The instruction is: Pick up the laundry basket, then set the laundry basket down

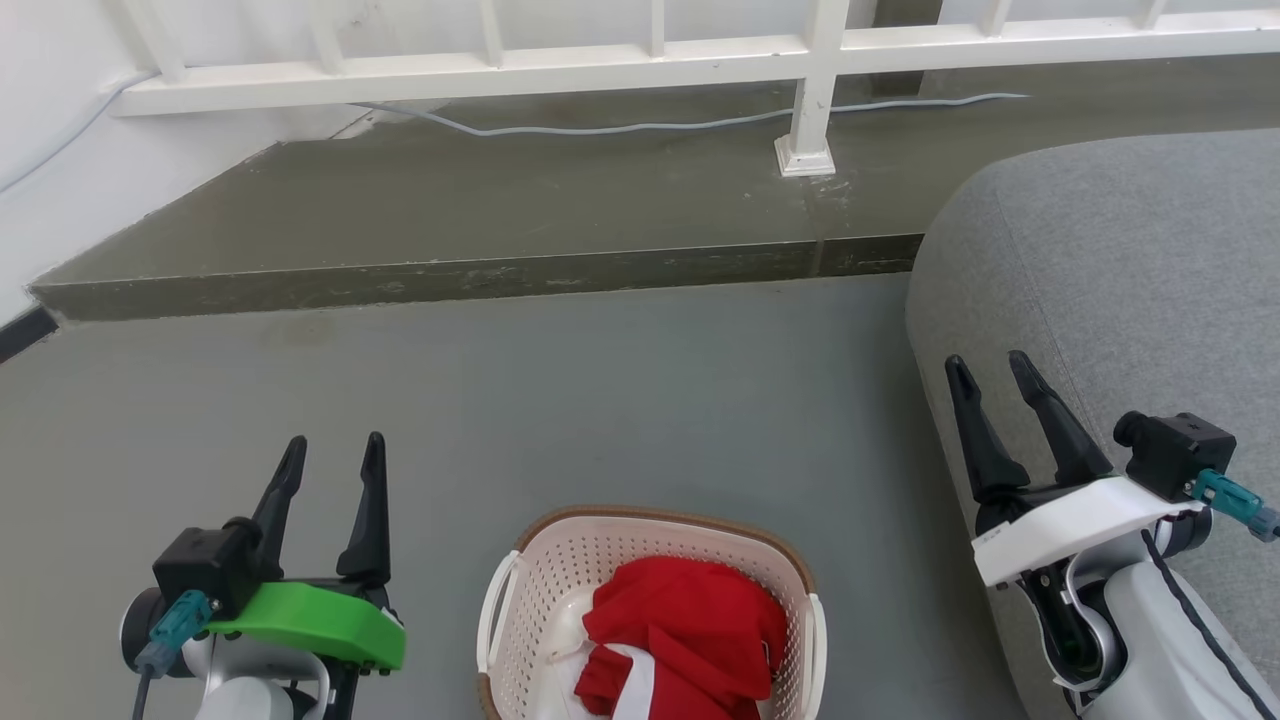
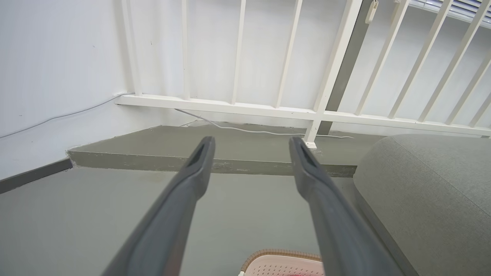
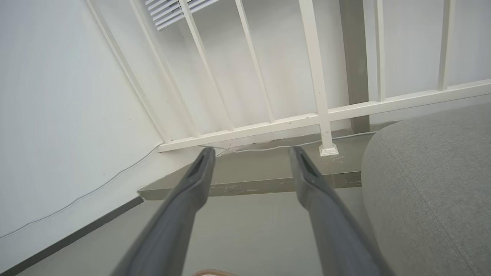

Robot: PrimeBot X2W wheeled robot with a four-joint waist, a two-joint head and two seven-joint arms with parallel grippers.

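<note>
Head view, perforated cream laundry basket [image 1: 545,590], woven rim

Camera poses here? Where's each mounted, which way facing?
Head: on the head, facing forward and down at the floor and laundry basket; left gripper and right gripper show low at either side.
Left wrist: on the left arm, looking along its open fingers at the railing.
Right wrist: on the right arm, along its open fingers, same direction.
Shared: both wrist views catch railing, step and sofa.
</note>
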